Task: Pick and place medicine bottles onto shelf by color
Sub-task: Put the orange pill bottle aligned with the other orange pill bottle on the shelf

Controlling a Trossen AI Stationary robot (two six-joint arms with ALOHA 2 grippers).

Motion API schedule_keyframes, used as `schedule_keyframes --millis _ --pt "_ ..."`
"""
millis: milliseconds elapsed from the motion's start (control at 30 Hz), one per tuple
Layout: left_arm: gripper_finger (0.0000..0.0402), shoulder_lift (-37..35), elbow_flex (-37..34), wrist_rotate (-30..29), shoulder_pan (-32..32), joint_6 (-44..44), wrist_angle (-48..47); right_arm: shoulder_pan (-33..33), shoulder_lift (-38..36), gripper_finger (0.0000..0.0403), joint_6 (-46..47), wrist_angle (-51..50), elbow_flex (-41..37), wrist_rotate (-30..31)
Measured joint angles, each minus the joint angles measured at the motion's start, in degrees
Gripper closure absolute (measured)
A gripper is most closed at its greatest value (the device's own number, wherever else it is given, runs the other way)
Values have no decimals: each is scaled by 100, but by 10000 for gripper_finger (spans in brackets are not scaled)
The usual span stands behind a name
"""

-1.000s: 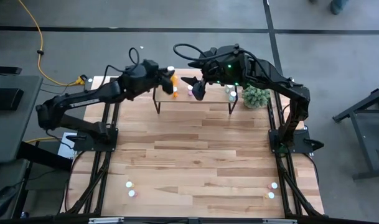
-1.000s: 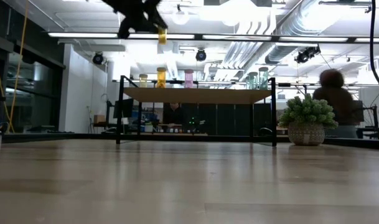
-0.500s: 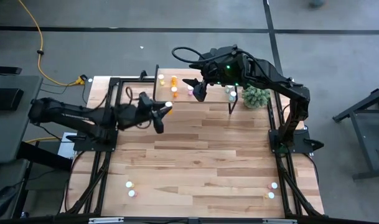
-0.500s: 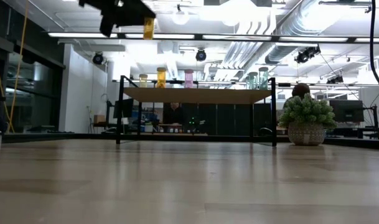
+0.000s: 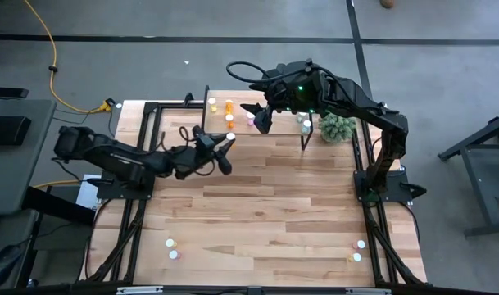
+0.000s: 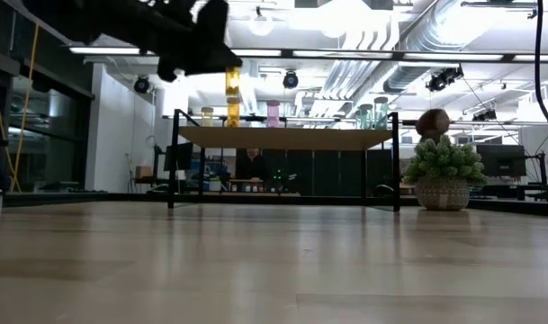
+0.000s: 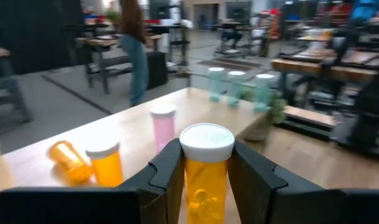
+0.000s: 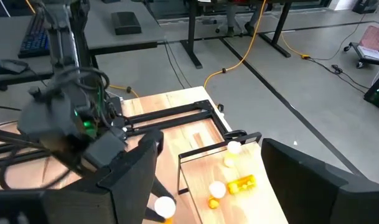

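left gripper clamped on an orange bottle, white cap up, body upright between the fingers. high view puts it in the air just in front of the shelf, toward the shelf's left half; low view shows the bottle a little above the shelf top.

on the shelf: one orange bottle standing, one orange lying on its side beside it, a pink next along, three teal at the far end near the plant. four more bottles wait at the table's near edge, two by each corner.

right gripper hangs over the shelf middle, jaws wide apart, nothing in them.

step in hand, as i read it: carrying an orange bottle to the orange group. next move wants a short advance over the shelf edge, then a lowering onto bare wood beside the standing orange, clear of the toppled one and the pink. release only once the base sits flat.
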Motion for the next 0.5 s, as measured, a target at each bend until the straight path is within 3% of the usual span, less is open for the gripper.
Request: schedule_keyframes --millis 267,500 --pt "300 411 0 -1116 65 -677 302 0 0 121 24 1 0 0" --pt "300 584 0 -478 298 -1007 279 0 0 121 24 1 0 -2"
